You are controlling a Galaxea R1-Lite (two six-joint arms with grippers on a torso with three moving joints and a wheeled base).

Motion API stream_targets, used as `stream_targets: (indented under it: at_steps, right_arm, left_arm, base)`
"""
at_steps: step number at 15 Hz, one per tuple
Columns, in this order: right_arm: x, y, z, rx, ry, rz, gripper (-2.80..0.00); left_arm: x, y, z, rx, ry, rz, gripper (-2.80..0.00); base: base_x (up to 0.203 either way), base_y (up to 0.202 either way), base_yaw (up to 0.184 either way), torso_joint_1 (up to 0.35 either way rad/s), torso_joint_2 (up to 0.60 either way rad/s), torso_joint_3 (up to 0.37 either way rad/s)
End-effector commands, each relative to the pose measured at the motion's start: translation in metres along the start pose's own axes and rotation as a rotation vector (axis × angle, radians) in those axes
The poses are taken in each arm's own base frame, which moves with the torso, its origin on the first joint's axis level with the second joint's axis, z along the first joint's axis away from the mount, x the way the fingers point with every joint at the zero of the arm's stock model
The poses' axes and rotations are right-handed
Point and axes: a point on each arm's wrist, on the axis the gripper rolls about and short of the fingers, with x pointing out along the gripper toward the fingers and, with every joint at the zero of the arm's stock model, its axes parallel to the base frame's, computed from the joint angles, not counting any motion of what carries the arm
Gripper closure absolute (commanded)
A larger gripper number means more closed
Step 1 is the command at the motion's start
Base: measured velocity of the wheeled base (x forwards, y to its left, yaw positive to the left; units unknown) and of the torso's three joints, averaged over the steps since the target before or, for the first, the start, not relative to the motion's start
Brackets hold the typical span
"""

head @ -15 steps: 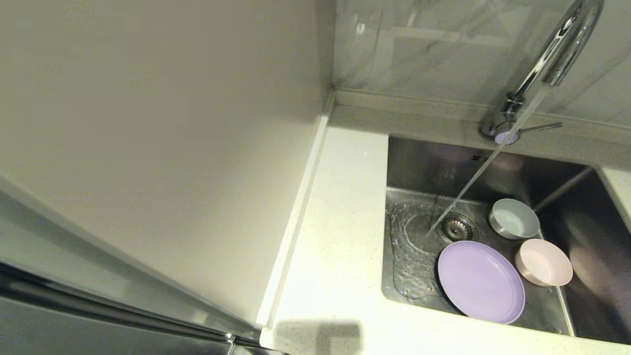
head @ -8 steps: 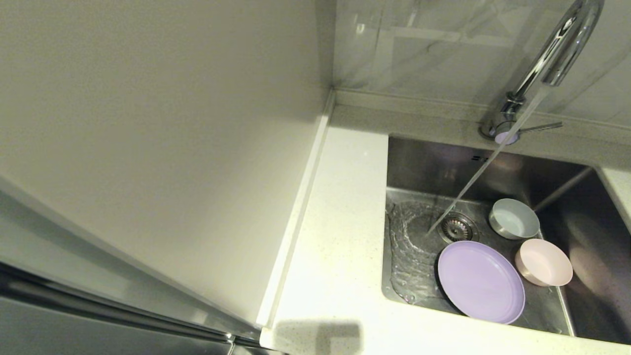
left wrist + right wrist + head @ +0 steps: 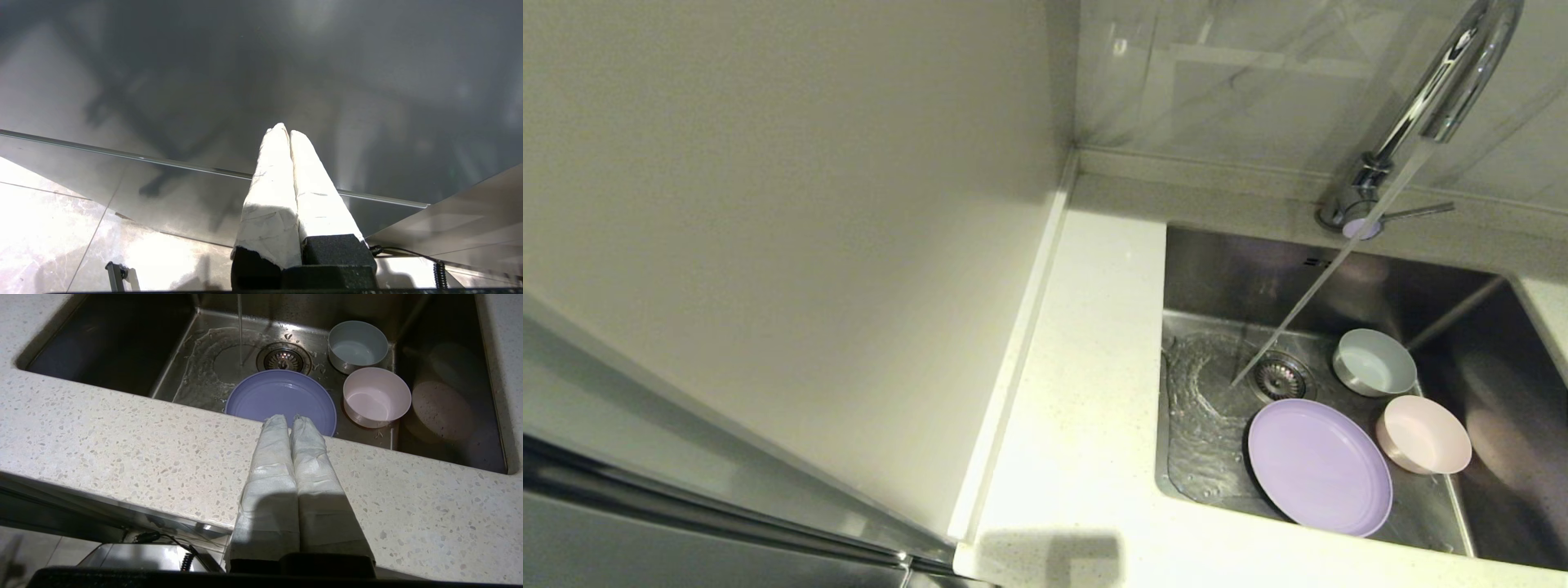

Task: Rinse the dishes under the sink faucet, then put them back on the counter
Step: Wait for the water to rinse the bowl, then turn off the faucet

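Water runs from the chrome gooseneck faucet (image 3: pixel 1445 82) and lands beside the drain strainer (image 3: pixel 1278 377) of the steel sink (image 3: pixel 1225 278). On the sink floor lie the lilac plate (image 3: pixel 1319 465) (image 3: pixel 282 398), the pale blue-grey bowl (image 3: pixel 1374 362) (image 3: pixel 357 345) and the pale pink bowl (image 3: pixel 1423 434) (image 3: pixel 376 396). My right gripper (image 3: pixel 288 417) is shut and empty, held above the front counter (image 3: pixel 122 445) edge just short of the plate. Parked low down, my left gripper (image 3: pixel 285 130) is shut and faces a dark steel panel. Neither gripper shows in the head view.
White speckled counter (image 3: pixel 1086 392) runs left of the sink beside a plain wall panel (image 3: pixel 784 245). Grey marbled tile (image 3: pixel 1241 73) backs the faucet, whose thin side lever (image 3: pixel 1417 211) points right. A wet patch (image 3: pixel 1205 408) spreads over the sink floor's left part.
Only the running water ripples and the wet patch on the sink floor shifts shape; the dishes stay put.
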Motion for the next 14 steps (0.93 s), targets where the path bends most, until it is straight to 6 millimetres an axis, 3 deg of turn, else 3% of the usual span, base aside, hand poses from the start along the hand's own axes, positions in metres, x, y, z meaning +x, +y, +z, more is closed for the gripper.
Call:
stream_targets:
  at_steps: [1, 14]
  right_arm:
    - [0.0001, 0.0, 0.0001, 0.0, 0.002, 0.0, 0.0]
    - [0.0001, 0.0, 0.0001, 0.004, 0.002, 0.0, 0.0]
  left_arm:
    - [0.0002, 0.0, -0.0008, 0.0, 0.003, 0.001, 0.0]
    - [0.0002, 0.0, -0.0008, 0.0, 0.003, 0.0, 0.0]
  base:
    - [0.0, 0.0, 0.0, 0.0, 0.0, 0.0]
    - [0.0, 0.0, 0.0, 0.0, 0.0, 0.0]
